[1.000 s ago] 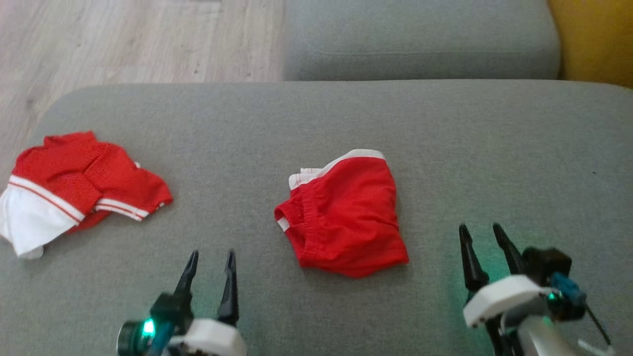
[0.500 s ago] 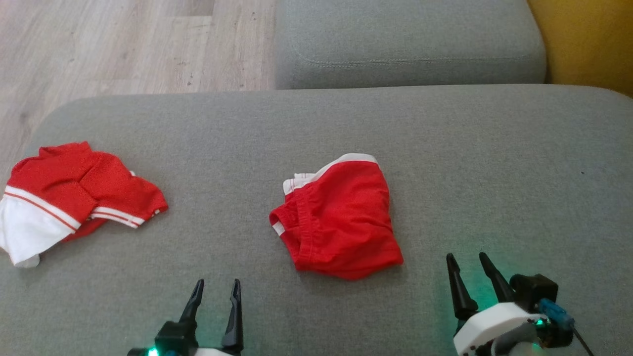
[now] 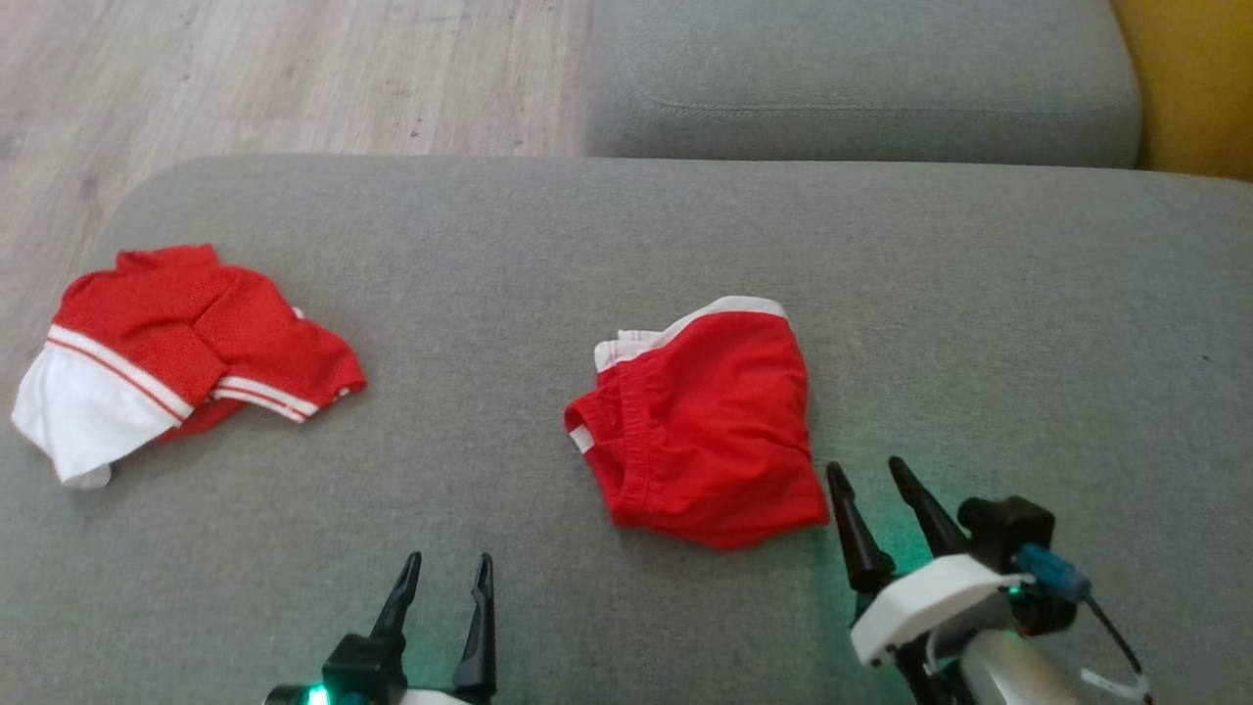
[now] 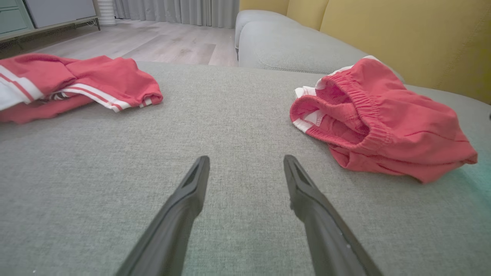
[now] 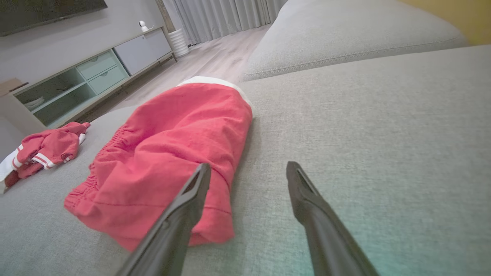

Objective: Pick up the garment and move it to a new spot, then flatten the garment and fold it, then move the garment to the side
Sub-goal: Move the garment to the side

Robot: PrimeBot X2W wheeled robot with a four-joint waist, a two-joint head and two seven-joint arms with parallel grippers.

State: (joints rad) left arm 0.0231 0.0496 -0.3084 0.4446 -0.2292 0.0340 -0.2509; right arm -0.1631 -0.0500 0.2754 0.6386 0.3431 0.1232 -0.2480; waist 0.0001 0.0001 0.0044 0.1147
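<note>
A broad grey sofa cushion (image 3: 626,225) carries everything, with a second grey cushion (image 3: 861,88) behind it, wooden floor (image 3: 294,78) at the far left and a yellow backrest (image 3: 1194,88) at the far right. The right wrist view adds the room beyond: a low cabinet (image 5: 96,73) with drawers and pale curtains (image 5: 222,15).

The red shorts (image 3: 705,431) lie bunched near the middle of the cushion. Their long axis runs away from the robot, with the white-trimmed edge at the far end. The left wrist view shows the gathered elastic waistband (image 4: 353,103) gaping toward that side, which the head view only hints at. A red-and-white garment (image 3: 176,343) lies crumpled well apart, near the cushion's left edge.

The right pincer (image 3: 865,465) reaches forward low over the cushion, leaning slightly left, fingers apart and holding nothing. Its left fingertip is just beside the shorts' near right corner. In its own view that finger (image 5: 184,207) crosses in front of the red cloth, and contact cannot be told.

The left pincer (image 3: 448,558) sits at the bottom edge, pointing straight ahead, fingers apart over bare cushion, with the shorts off to its right (image 4: 383,122).
</note>
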